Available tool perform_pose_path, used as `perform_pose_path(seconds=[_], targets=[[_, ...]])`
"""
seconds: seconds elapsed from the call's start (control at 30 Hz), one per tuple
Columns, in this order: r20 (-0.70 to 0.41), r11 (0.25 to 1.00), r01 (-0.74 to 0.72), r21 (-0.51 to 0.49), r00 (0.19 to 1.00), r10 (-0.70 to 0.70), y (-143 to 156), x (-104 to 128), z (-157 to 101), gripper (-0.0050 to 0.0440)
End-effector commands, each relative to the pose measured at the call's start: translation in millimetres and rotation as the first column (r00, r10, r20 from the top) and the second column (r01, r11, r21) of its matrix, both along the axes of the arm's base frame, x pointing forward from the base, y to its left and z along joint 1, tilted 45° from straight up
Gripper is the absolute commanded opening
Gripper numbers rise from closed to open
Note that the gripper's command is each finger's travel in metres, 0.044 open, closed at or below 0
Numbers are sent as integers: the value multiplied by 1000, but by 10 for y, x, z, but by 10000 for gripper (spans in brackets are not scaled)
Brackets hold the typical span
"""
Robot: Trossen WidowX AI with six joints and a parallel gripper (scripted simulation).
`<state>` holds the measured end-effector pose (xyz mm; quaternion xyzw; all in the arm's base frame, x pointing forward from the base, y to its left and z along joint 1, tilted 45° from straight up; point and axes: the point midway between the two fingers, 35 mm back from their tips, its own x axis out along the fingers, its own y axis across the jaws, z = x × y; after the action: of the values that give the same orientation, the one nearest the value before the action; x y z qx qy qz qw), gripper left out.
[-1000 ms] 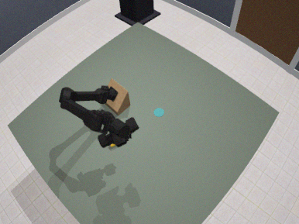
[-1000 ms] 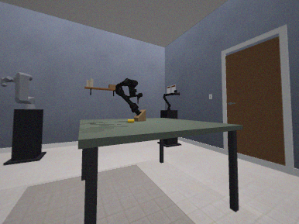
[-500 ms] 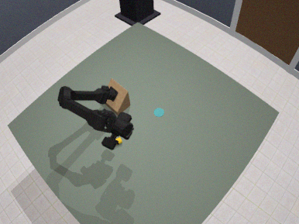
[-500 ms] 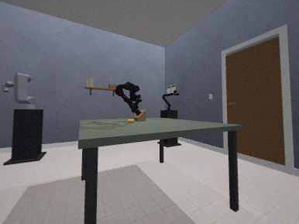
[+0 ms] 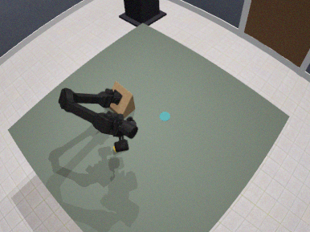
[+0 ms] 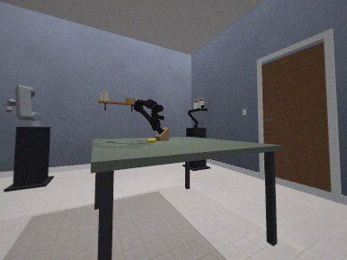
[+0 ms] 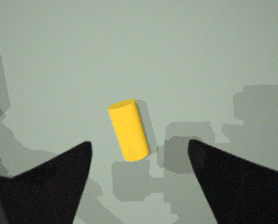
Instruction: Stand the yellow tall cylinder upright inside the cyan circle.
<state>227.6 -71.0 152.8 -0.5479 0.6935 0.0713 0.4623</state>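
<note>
The yellow tall cylinder [image 7: 128,130] [image 6: 152,139] lies on its side on the green table top [image 5: 209,103]. In the wrist view it lies between and a little ahead of my two dark fingers, with gaps on both sides. My gripper [image 7: 140,147] [image 5: 120,145] is open and hangs well above the cylinder, touching nothing. In the top view the gripper covers most of the cylinder, so only a yellow sliver shows. The cyan circle [image 5: 165,116] is a small flat disc on the table, to the right of the gripper and apart from it.
A tan wedge block [image 5: 124,99] [image 6: 163,134] stands on the table under the arm's base. A black pedestal [image 5: 141,1] stands off the table's far corner. The table edges drop to a tiled floor.
</note>
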Motion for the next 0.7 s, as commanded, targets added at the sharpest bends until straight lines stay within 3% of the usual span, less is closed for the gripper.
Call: perform_pose_path(seconds=[0.0, 0.17, 0.37, 0.5, 0.67], targets=[[-71, 996, -94, -2, 993, 93, -35, -61, -17, 314], [-181, 984, -177, 0, 968, 174, -64, -141, -79, 314], [-185, 984, -181, 1, 967, 178, -75, -143, -91, 314], [-185, 984, -181, -2, 967, 177, -271, -136, -287, 314], [-184, 984, -181, 1, 967, 178, -308, -139, -330, 314]])
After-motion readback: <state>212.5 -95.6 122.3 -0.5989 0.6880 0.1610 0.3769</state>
